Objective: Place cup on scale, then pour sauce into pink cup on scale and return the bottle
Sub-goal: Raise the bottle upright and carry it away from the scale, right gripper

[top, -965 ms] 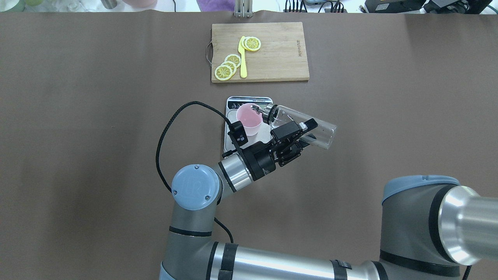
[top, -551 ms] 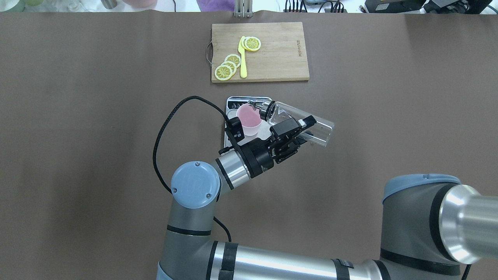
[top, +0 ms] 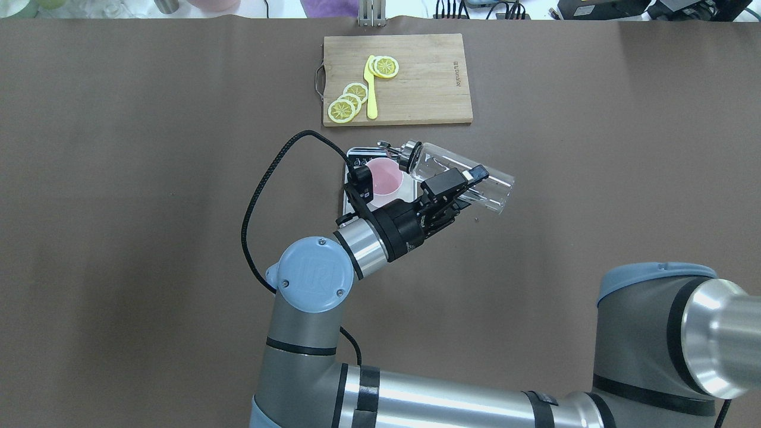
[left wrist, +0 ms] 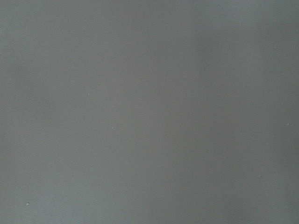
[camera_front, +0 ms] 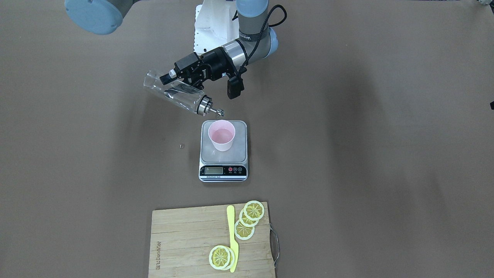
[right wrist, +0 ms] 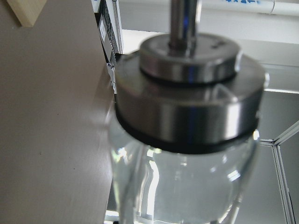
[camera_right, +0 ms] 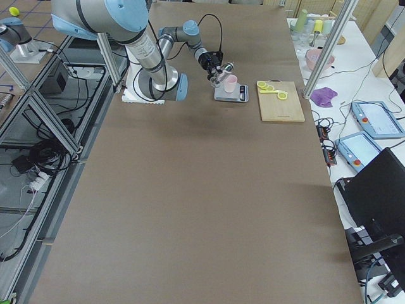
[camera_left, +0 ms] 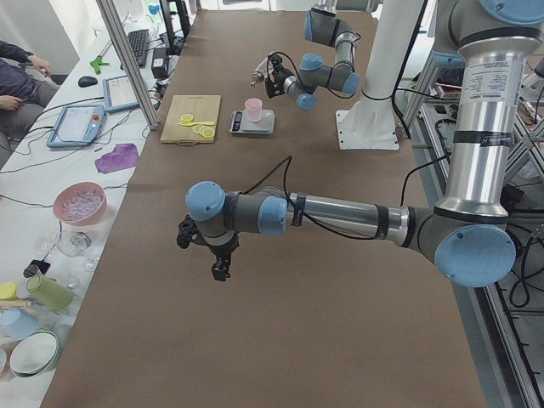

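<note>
Hardly moved: I saw clear glass cylindrical bottle [top: 432, 164] held about where it was before, tilted beside cup.
Right gripper [top: 461, 181]: clamped bottle.
Pale pink tapered cup [camera_front: 221, 136]: stood on silver rectangular scale [camera_front: 241, 148].
Left gripper [camera_left: 189, 235]: empty; open or closed unreadable.

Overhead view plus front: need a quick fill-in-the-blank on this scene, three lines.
The cup stands on the ___. The bottle is clamped, tilted, in the ___ gripper. Beside the yellow knife on the cutting board lie ___ slices. Missing: scale; right; lemon.
</note>
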`<act>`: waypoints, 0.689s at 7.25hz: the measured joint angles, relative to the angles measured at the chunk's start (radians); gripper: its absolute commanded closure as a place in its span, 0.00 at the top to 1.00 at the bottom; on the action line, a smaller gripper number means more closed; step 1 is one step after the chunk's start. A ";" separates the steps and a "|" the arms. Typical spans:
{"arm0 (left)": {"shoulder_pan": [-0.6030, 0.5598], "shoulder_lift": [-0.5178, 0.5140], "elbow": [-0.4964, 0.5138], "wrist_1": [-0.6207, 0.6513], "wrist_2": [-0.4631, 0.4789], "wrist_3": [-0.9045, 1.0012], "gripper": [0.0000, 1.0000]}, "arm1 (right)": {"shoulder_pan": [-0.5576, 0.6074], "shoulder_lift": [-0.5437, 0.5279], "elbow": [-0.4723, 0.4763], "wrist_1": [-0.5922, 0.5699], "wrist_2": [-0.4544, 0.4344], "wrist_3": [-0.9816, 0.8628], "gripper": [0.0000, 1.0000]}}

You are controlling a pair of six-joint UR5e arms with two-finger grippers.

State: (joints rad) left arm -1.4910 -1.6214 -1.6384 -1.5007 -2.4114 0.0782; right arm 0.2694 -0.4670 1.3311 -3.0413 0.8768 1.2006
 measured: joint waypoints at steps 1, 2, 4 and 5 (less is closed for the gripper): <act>0.000 0.000 -0.001 0.000 0.000 0.000 0.99 | 0.010 -0.025 0.050 0.006 -0.017 -0.013 0.00; 0.000 0.000 -0.001 -0.001 0.000 0.000 0.99 | 0.024 -0.055 0.107 0.024 -0.030 -0.040 0.00; 0.000 0.000 -0.004 -0.001 0.000 0.000 0.99 | 0.051 -0.127 0.234 0.096 -0.046 -0.113 0.00; 0.000 -0.001 -0.005 -0.001 -0.001 0.000 0.99 | 0.063 -0.180 0.318 0.143 -0.053 -0.157 0.00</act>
State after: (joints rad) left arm -1.4910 -1.6221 -1.6437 -1.5017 -2.4120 0.0782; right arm 0.3327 -0.6470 1.6493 -2.8981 0.8241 1.0435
